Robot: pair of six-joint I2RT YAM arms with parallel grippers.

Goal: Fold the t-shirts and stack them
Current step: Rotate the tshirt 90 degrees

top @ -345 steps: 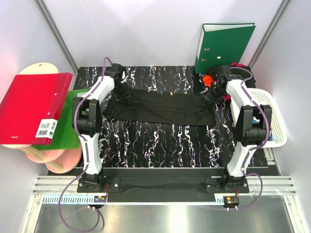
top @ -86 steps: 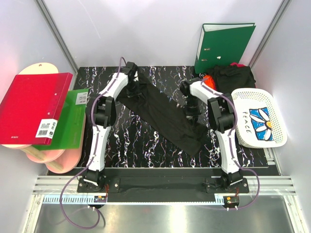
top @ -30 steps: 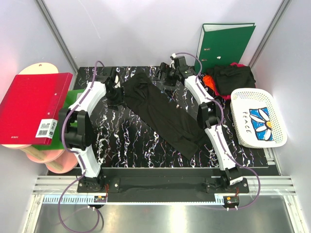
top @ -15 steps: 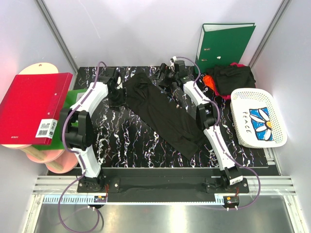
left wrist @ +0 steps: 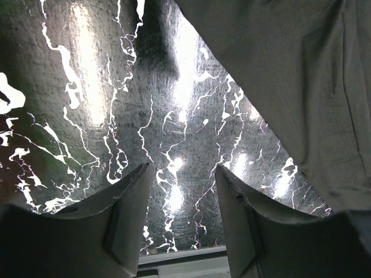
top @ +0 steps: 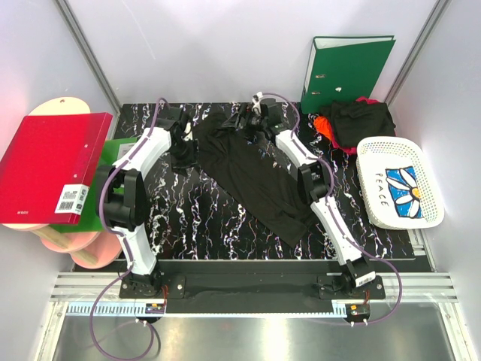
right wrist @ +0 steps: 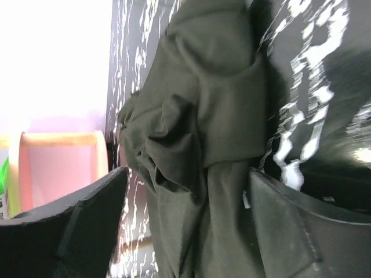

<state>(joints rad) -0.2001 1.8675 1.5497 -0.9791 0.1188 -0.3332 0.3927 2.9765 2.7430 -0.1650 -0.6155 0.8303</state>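
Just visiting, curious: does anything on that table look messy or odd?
The long black cloth t-shirt lies slantwise across the black marbled table, its far end bunched beside the right gripper. Nothing looks spilled.

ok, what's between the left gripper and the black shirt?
Only bare marbled table: the left wrist view shows the left gripper open over it, with the black t-shirt off to one side.

black white-veined table (top: 218, 218) carries a green ring binder (top: 347, 71) upright at its far edge, a heap of dark shirts (top: 364, 120) with an orange-red shirt (top: 323, 126) just before the binder, a white lattice basket (top: 421, 162) nearer and rightward of it, and a black t-shirt (top: 255, 177) spread diagonally leftward of it.
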